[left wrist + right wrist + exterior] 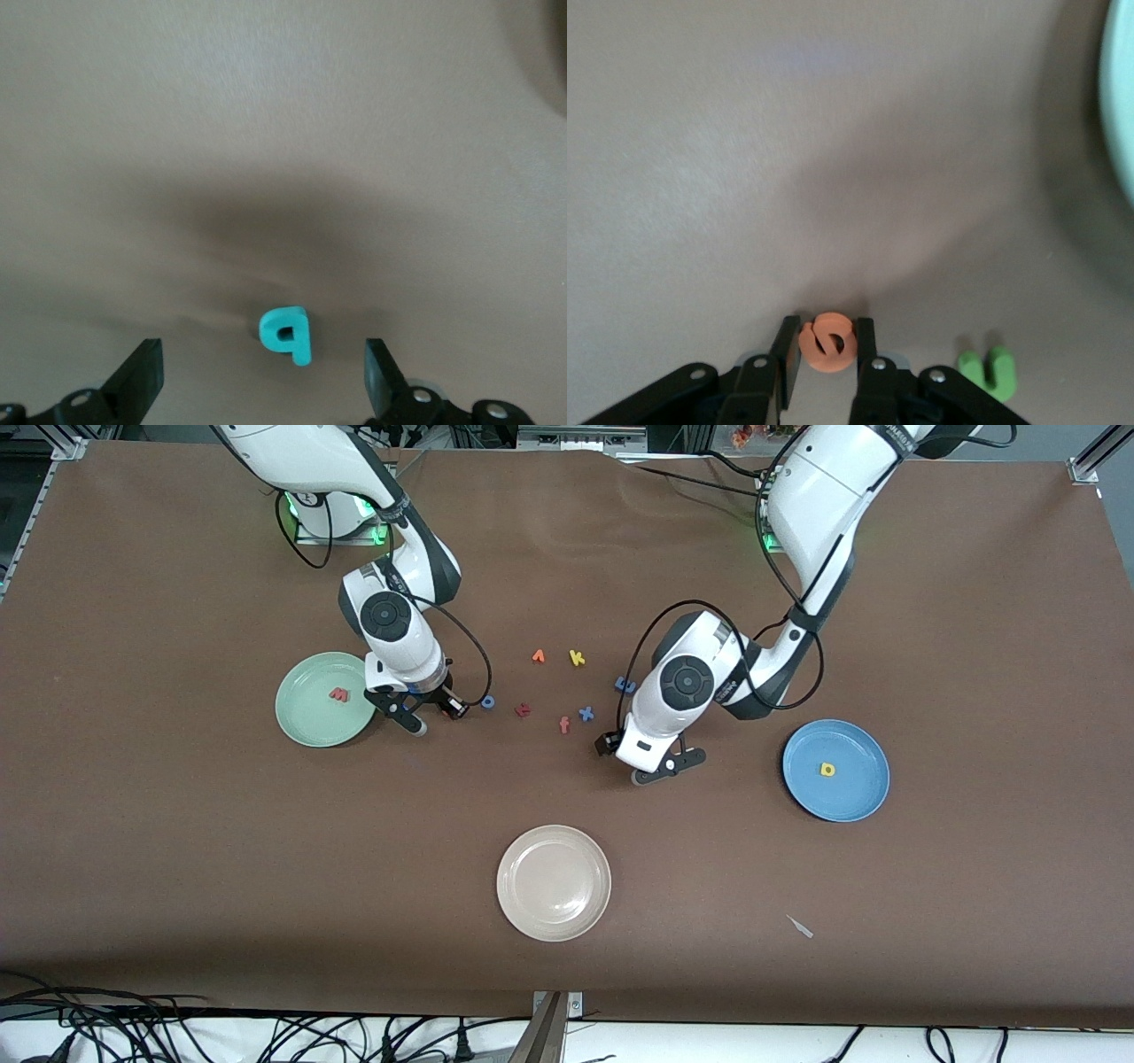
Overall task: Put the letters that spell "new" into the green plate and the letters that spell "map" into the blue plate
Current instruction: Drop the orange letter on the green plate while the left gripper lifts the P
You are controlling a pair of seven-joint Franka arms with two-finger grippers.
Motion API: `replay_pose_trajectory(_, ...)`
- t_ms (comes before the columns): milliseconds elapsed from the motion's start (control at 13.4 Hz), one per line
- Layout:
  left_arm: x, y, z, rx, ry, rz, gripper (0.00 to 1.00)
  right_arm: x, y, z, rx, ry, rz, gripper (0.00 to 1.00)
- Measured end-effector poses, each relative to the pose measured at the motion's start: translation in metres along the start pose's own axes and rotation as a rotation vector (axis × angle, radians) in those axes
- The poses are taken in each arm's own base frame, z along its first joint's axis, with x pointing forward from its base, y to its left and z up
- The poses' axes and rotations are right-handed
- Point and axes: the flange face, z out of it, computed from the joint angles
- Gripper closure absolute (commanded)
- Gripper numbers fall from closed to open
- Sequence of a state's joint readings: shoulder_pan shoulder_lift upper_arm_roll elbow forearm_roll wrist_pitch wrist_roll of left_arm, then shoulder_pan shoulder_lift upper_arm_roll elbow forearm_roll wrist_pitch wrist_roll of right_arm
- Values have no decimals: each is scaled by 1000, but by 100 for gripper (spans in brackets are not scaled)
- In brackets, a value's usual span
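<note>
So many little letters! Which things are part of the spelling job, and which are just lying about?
Part of the job:
- salmon w in green plate
- yellow a in blue plate
- orange e in right claw
- green n
- teal p
- periwinkle m

Lying about:
- beige plate
- yellow k
- salmon f
- blue x

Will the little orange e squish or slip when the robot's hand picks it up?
Probably a little squish: the orange e looks like soft foam, pinched between the right hand's fingers. It likely won't slip, since its outer edges are clamped. It seems very light, being tiny beside the green plate, so it should lift easily.
</note>
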State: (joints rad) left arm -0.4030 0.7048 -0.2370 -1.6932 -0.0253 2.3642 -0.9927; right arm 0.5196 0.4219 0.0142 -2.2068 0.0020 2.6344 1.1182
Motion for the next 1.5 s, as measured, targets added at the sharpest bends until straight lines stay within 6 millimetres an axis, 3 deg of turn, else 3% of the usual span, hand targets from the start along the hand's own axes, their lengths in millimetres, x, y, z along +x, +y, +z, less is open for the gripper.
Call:
replay_pose_trajectory(225, -4, 9, 9, 17, 29, -49, 1, 45, 27, -53, -77, -17, -129, 89)
replay_pose_trajectory(374, -7, 14, 16, 30, 45, -54, 11, 72, 53, -85, -97, -33, -215, 89)
replay_pose_trajectory(524, -5, 14, 20, 35, 46, -56, 26, 79, 81, -90, -114, -60, -290, 89)
replay_pose_trajectory(749, -4, 13, 20, 36, 48, -57, 40, 81, 121, -64, -120, -73, -337, 87)
replay_pose_trajectory(823, -4, 13, 21, 37, 47, -57, 43, 77, 133, -50, -105, -53, -343, 66)
replay_pose_trajectory(898, -4, 13, 21, 37, 47, -57, 45, 71, 146, -35, -86, -29, -353, 29)
replay_pose_trajectory(973, -4, 13, 22, 38, 46, -57, 47, 66, 159, -23, -80, -17, -352, 3)
replay_pose_trajectory(1198, -4, 12, 25, 43, 44, -58, 59, 69, 172, -16, -78, -7, -336, 2)
replay_pose_trajectory(1347, -5, 13, 25, 44, 44, -57, 75, 71, 168, -22, -77, -10, -336, 2)
replay_pose_trajectory(1497, -7, 14, 24, 50, 55, -40, 85, 68, 154, -34, -98, -46, -325, 2)
